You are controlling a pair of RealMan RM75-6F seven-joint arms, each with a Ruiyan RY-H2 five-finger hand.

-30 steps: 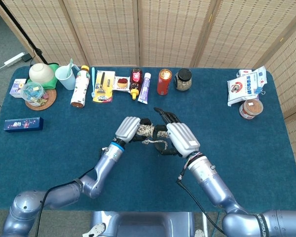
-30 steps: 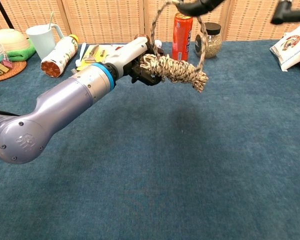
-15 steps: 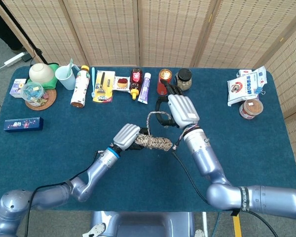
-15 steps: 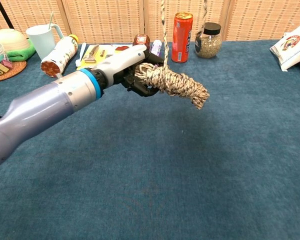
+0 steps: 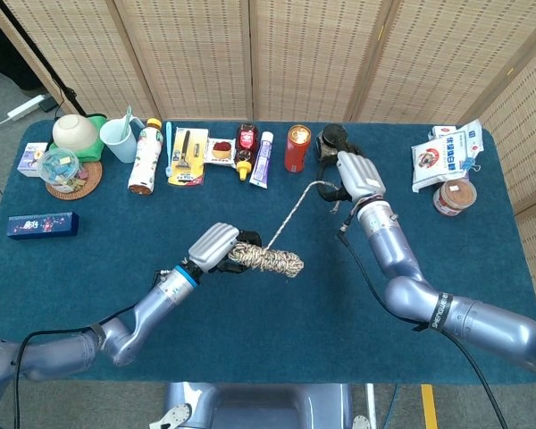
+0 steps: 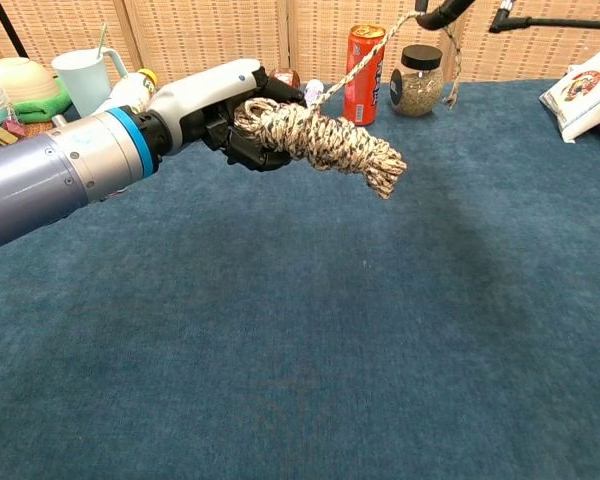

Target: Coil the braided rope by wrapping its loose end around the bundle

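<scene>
My left hand (image 5: 213,245) (image 6: 223,105) grips one end of the beige braided rope bundle (image 5: 266,261) (image 6: 320,140) and holds it above the blue table, sticking out to the right. From the bundle a loose strand (image 5: 295,211) (image 6: 365,62) runs taut, up and to the right, to my right hand (image 5: 355,175), which pinches it near the far side of the table. In the chest view only dark fingertips (image 6: 442,13) of the right hand show at the top edge, with a short tail of rope (image 6: 454,68) hanging from them.
Along the table's far edge stand a red can (image 5: 297,147), a dark-lidded jar (image 5: 331,143), tubes and bottles (image 5: 145,157) and a cup (image 5: 119,140). Snack packets (image 5: 444,154) lie far right, a blue box (image 5: 41,224) far left. The blue tabletop (image 6: 360,330) lies beneath the bundle.
My right hand has moved forward and to the right, pulling the strand from a slack loop into a straight taut line. The left hand and bundle shifted slightly left and nearer.
</scene>
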